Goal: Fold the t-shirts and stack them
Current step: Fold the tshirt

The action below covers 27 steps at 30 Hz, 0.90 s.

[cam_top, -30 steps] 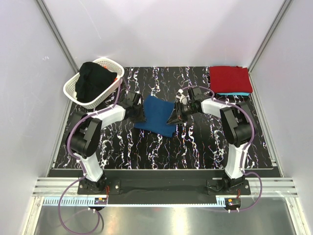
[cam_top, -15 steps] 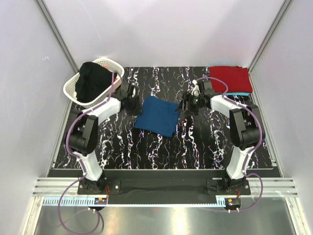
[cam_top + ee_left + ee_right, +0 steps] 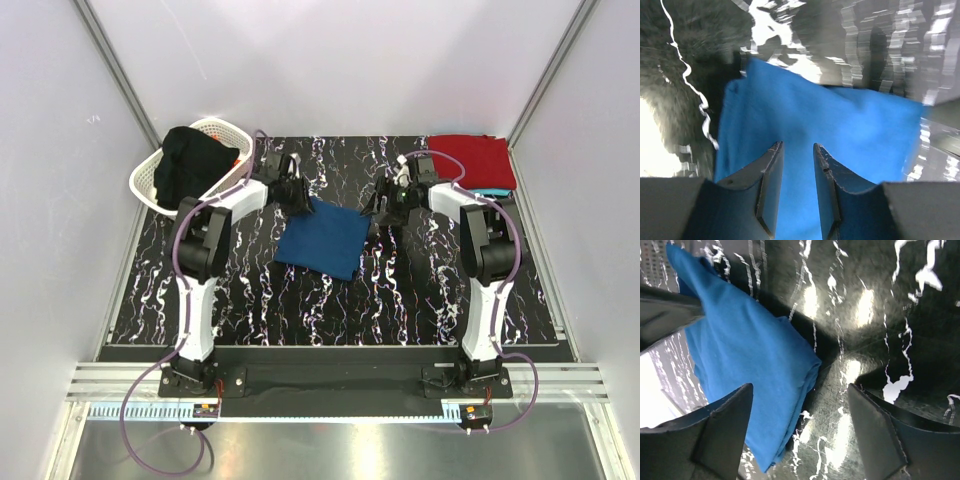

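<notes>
The folded blue shirt [image 3: 322, 238] lies between the narrowly parted left gripper [image 3: 796, 146] and the wide-open, empty right gripper [image 3: 800, 387], not yet stacked on the red shirt [image 3: 472, 158] behind the right one, while a dark shirt [image 3: 190, 160] waits in the basket [image 3: 143, 182].

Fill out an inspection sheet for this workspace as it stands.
Surface: black white-veined marbled table, no spills seen.
Job's things: folded blue cloth t-shirt lies mid-table; folded red cloth t-shirt sits on a turquoise t-shirt at the back right.
Clutter: white plastic lattice basket at the back left, holding a dark cloth bundle.
Hands: left hand over the blue shirt, jaws narrowly apart, nothing pinched; right hand wide open beside the shirt's edge, empty.
Cables: purple cables run along both arms and loop by the bases.
Surroundings: pale walls, metal frame posts.
</notes>
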Each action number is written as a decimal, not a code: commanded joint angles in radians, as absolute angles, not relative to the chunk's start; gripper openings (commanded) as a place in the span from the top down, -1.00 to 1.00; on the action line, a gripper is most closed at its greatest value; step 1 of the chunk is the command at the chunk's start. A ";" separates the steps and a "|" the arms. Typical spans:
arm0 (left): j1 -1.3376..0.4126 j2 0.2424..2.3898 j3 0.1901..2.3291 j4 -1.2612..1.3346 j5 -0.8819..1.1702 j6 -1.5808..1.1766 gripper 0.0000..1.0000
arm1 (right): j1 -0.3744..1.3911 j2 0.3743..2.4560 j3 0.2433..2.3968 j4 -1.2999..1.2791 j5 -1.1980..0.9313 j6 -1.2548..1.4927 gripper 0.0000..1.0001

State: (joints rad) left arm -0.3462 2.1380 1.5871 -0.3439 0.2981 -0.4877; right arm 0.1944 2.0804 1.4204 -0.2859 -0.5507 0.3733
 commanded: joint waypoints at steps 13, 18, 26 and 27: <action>-0.291 2.243 1.678 -0.316 0.377 -0.469 0.30 | 0.229 2.151 1.457 -0.224 -0.543 0.459 -0.62; -0.284 2.255 1.681 -0.305 0.400 -0.480 0.30 | 0.235 2.175 1.496 -0.275 -0.494 0.485 -0.60; -0.282 2.256 1.686 -0.296 0.408 -0.488 0.30 | 0.275 2.138 1.433 -0.281 -0.414 0.702 -0.57; -0.284 2.255 1.684 -0.298 0.411 -0.489 0.30 | 0.284 2.129 1.425 -0.281 -0.401 0.721 -0.57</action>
State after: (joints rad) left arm -0.2867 2.2398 1.6550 -0.3122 0.3943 -0.4942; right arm 0.2508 2.1452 1.4662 -0.2298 -0.4850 0.6289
